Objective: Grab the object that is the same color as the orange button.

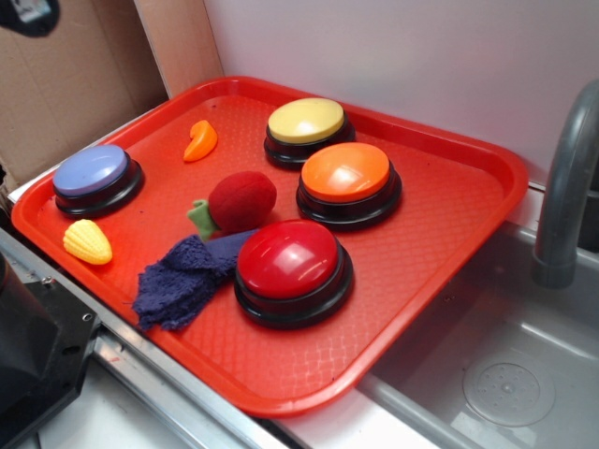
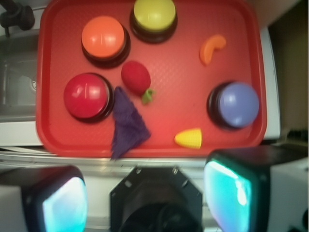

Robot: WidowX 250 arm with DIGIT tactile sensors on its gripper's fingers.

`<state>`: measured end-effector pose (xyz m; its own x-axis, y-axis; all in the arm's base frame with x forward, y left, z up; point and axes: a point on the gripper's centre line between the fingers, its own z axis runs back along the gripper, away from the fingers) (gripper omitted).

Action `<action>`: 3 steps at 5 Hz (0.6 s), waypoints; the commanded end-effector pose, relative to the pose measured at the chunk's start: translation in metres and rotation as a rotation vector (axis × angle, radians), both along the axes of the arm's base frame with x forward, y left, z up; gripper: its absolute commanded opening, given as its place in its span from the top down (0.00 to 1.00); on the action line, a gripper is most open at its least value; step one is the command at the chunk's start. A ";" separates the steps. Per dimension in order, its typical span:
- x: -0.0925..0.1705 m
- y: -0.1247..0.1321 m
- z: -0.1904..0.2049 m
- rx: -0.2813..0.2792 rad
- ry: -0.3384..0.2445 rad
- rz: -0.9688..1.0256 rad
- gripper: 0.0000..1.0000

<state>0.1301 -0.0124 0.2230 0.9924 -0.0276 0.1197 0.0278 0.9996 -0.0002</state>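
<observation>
Four buttons on my red tray (image 1: 449,271); orange button (image 1: 345,173) far right, orange pepper toy (image 1: 199,140) far left, well apart. Gripper (image 2: 145,198) above the near edge, jaws wide, holding nothing.

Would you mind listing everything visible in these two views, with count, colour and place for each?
tray: one, red, on the counter beside the sink
orange button: one, orange top on black base, right of tray centre in the exterior view
yellow button: one, yellow top, behind the orange one
red button: one, red top, nearest the front edge
blue button: one, lavender-blue top, left side
orange toy: one, orange, curved, between the blue and yellow buttons
strawberry: one, red plush, green leaves, tray centre
corn: one, yellow, front left
cloth: one, dark purple, against the red button
sink: one, grey, right
faucet: one, grey, over the sink
hand: open, fingers above the tray's near edge in the wrist view
</observation>
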 end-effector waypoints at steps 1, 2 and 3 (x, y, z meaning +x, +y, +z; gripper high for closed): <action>0.037 0.021 -0.020 0.040 -0.115 -0.008 0.00; 0.053 0.032 -0.036 0.094 -0.136 0.038 0.00; 0.077 0.053 -0.063 0.067 -0.166 0.085 0.00</action>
